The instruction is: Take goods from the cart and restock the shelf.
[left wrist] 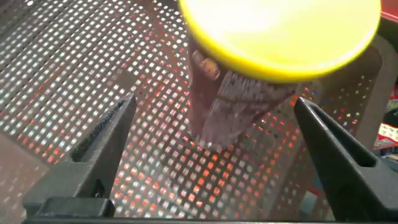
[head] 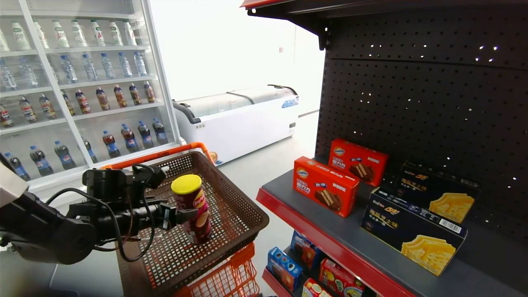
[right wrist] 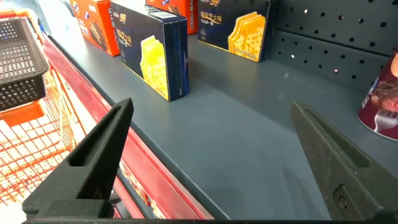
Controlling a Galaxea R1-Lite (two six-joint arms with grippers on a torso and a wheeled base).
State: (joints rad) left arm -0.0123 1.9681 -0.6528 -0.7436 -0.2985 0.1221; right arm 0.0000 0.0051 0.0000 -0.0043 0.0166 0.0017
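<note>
We have the left tool [head: 183, 215] inside the brown basket [head: 243, 208] on top of the cart [head: 165, 152]. Its fingers are spread to either side of the chip can [head: 200, 222] and do not yet press it. To do this step well, we should centre the can between the fingers, close on its body below the yellow lid, and grip firmly enough that the smooth tube cannot slip. Then we lift straight up, clear of the basket wall, before swinging toward the shelf [head: 288, 194].

The basket holds just this one can, standing upright on the mesh. The lower orange basket [head: 231, 280] is too hidden for us to tell its contents.

The right tool [right wrist: 211, 118] hangs over the shelf, spread and holding nothing. Red boxes [head: 326, 185], dark boxes [head: 412, 235] and a second can [right wrist: 382, 102] stand on the shelf.
</note>
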